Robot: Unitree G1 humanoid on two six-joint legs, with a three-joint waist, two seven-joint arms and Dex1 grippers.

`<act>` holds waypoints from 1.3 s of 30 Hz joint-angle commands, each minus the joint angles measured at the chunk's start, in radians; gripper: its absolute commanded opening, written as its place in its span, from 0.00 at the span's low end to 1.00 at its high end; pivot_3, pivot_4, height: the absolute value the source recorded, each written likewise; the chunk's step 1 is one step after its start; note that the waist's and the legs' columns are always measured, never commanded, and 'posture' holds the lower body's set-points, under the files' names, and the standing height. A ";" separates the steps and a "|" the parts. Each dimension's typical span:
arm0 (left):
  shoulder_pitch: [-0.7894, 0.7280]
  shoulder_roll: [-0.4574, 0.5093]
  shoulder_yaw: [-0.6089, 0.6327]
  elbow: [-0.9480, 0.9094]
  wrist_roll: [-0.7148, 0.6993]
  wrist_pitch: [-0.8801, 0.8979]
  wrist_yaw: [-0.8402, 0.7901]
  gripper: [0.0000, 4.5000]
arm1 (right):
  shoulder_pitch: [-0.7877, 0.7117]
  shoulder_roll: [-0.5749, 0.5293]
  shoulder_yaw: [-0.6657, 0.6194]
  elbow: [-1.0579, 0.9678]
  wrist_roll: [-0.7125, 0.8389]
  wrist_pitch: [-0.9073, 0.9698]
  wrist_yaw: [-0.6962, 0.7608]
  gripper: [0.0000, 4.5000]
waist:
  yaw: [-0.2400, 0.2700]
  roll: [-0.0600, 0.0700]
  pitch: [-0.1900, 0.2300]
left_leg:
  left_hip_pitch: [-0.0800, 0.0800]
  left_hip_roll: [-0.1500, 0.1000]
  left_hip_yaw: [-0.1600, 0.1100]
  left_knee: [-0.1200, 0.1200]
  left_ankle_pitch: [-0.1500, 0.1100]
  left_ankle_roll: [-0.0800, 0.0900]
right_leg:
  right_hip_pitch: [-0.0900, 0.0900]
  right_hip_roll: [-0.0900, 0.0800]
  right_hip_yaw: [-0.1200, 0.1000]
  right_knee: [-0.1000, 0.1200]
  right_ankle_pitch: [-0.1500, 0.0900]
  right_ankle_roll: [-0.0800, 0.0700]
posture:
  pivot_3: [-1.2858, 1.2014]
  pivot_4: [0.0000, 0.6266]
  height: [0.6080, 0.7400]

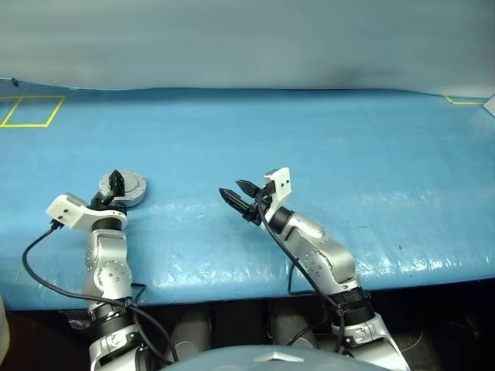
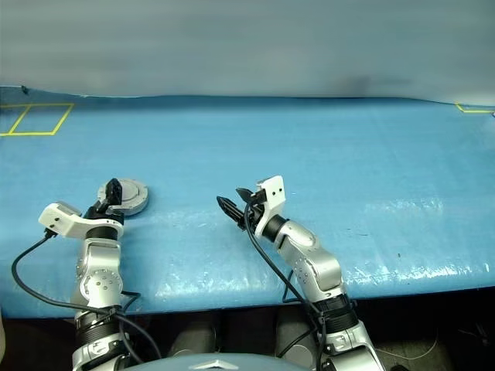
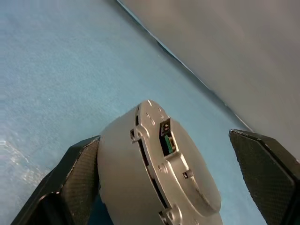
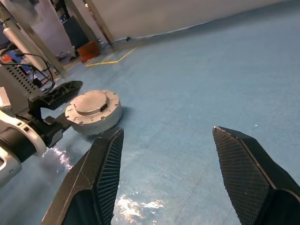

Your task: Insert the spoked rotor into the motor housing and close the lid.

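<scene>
Now both grippers open, empty: left gripper [image 1: 116, 184] around closed motor housing [image 1: 128, 188], right gripper [image 1: 238, 194] apart.

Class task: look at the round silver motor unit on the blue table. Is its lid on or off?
On. The lid sits flat atop the motor housing, covering it; no windings or rotor show.

The housing [image 1: 124, 188] lies on the tabletop [image 1: 325, 139], at its left part, closed with the lid on top. The left gripper [image 1: 116, 185] is at the housing's near side, one finger over its top. The right gripper [image 1: 239, 193] is well to the right of the housing, above the tabletop.
</scene>
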 commanded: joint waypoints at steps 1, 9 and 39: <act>-0.018 0.022 0.019 -0.071 -0.012 -0.058 -0.028 1.00 | -0.008 0.008 -0.011 -0.025 -0.001 0.005 0.011 0.71 | 0.000 0.000 0.000 | 0.000 0.000 0.000 0.000 0.000 0.000 | 0.000 0.000 0.000 0.000 0.000 0.000 | 0.52 0.24 1.00; 0.006 0.038 -0.066 -0.187 -0.114 0.005 -0.189 1.00 | 0.003 -0.001 -0.007 -0.038 -0.056 -0.065 0.015 0.71 | 0.000 0.000 0.000 | 0.000 0.000 0.000 0.001 0.000 0.000 | 0.000 0.000 0.000 0.000 0.000 0.000 | 0.52 0.24 1.00; 0.030 0.434 -0.699 -0.112 0.492 -0.046 -0.761 1.00 | 0.065 -0.330 -0.077 -0.023 -0.198 -0.209 0.256 0.75 | 0.000 0.002 0.001 | 0.001 0.001 0.002 0.003 0.000 0.001 | 0.001 0.001 0.002 0.001 -0.004 0.000 | 0.52 0.24 1.00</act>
